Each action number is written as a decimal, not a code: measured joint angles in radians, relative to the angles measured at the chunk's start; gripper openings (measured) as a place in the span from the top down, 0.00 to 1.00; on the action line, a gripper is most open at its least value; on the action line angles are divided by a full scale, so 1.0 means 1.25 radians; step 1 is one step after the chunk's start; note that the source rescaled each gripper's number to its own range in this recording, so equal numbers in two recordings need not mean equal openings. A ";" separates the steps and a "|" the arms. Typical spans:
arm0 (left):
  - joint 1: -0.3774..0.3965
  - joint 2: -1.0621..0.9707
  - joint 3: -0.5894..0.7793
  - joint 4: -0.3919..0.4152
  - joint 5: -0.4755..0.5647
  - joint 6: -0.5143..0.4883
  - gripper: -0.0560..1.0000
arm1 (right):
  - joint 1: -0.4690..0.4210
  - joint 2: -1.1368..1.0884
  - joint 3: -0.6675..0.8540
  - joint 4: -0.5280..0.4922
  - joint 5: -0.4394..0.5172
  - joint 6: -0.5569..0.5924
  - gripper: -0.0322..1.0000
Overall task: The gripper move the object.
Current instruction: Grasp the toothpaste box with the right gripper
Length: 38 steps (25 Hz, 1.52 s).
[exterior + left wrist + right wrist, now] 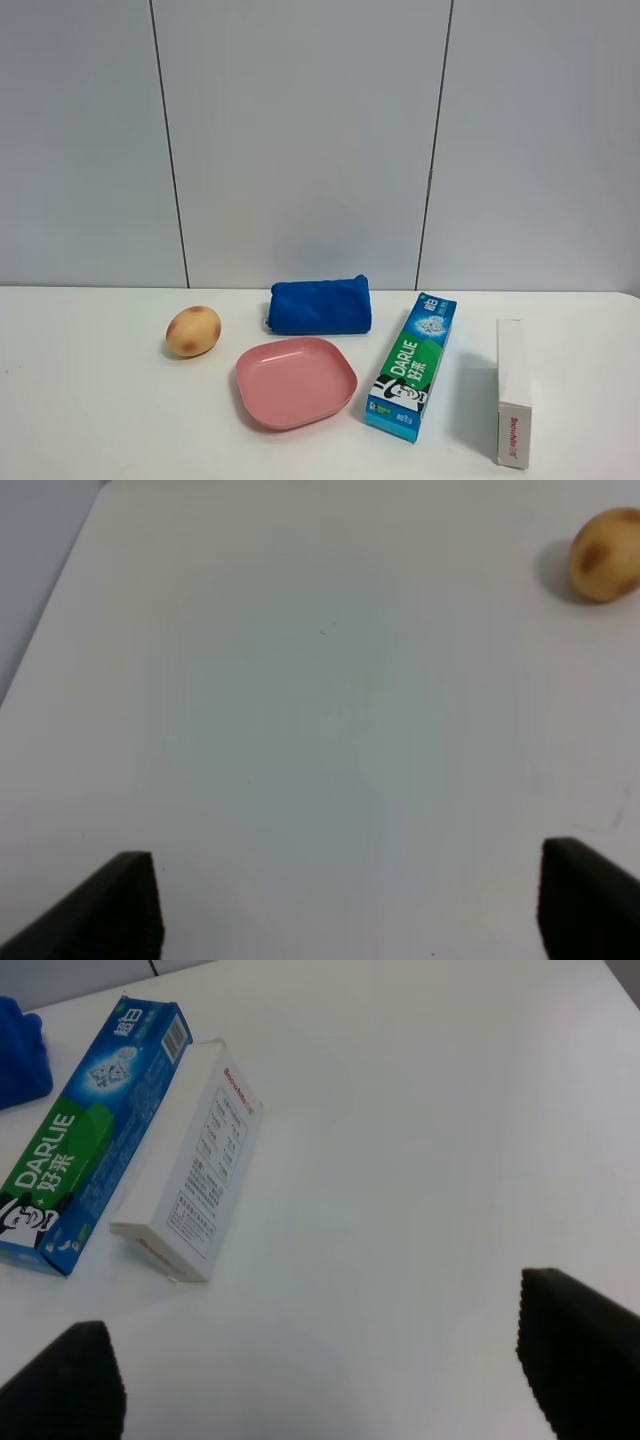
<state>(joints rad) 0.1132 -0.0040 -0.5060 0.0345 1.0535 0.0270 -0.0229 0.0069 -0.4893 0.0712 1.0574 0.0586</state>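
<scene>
Carton (411,367) flat on table (100,420), between pink plate (296,381) left and white box (513,392) right, untouched. Approach looks unstarted. Right gripper (320,1360) spread, empty; left gripper (345,880) same. Next: right should reach over carton, close across narrow width.

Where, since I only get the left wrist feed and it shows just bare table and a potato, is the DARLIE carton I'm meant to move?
Observer: The DARLIE carton lies flat just right of the pink plate in the exterior high view, not touching it.
Operator: Anything on its other side?
Observer: A white box with red print sits further right, with a gap between them.
Operator: Which gripper is better placed for it?
Observer: The right gripper, I would say: its wrist view has the carton in frame, and its jaws are open and empty.
</scene>
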 joint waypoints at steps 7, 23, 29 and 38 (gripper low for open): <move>0.000 0.000 0.000 0.000 0.000 0.000 0.00 | 0.000 0.000 0.000 0.000 0.000 0.000 0.35; 0.000 0.000 0.000 0.000 0.000 0.000 0.00 | 0.000 0.000 0.000 0.000 0.000 0.000 0.35; 0.000 0.000 0.000 0.000 0.000 0.000 0.00 | 0.000 0.000 0.000 0.000 0.000 0.000 0.35; 0.000 0.000 0.000 0.000 0.000 0.000 0.00 | 0.000 0.000 0.000 0.011 0.000 0.005 0.35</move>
<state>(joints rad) 0.1132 -0.0040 -0.5060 0.0345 1.0535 0.0270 -0.0229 0.0069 -0.4893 0.0854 1.0574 0.0653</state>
